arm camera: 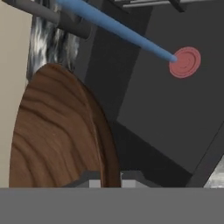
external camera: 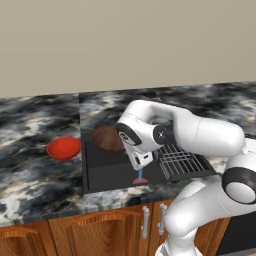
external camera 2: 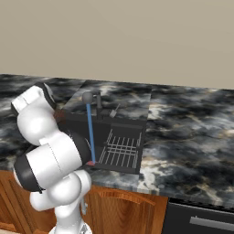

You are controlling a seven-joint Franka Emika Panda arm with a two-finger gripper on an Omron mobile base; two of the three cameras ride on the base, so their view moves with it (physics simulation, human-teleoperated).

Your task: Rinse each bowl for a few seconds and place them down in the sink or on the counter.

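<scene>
One bowl [external camera: 64, 148] sits on the counter [external camera: 30, 175] left of the sink [external camera: 115, 172]; the rack [external camera: 180, 161] lies inside, right.

Arm's upper link is covering the right part of the wooden bowl [external camera: 106, 138] and the back of the sink [external camera: 110, 172] in left base view; gripper itself is tucked behind the wrist there, jaws not readable. In right base view the arm is blocking the sink's left side, just a brown sliver showing. Hand view is cutting the wooden bowl off at the bottom, fingertips mostly lost in the band, grip unclear. Faucet [arm camera: 48, 15] is running off the top edge
</scene>
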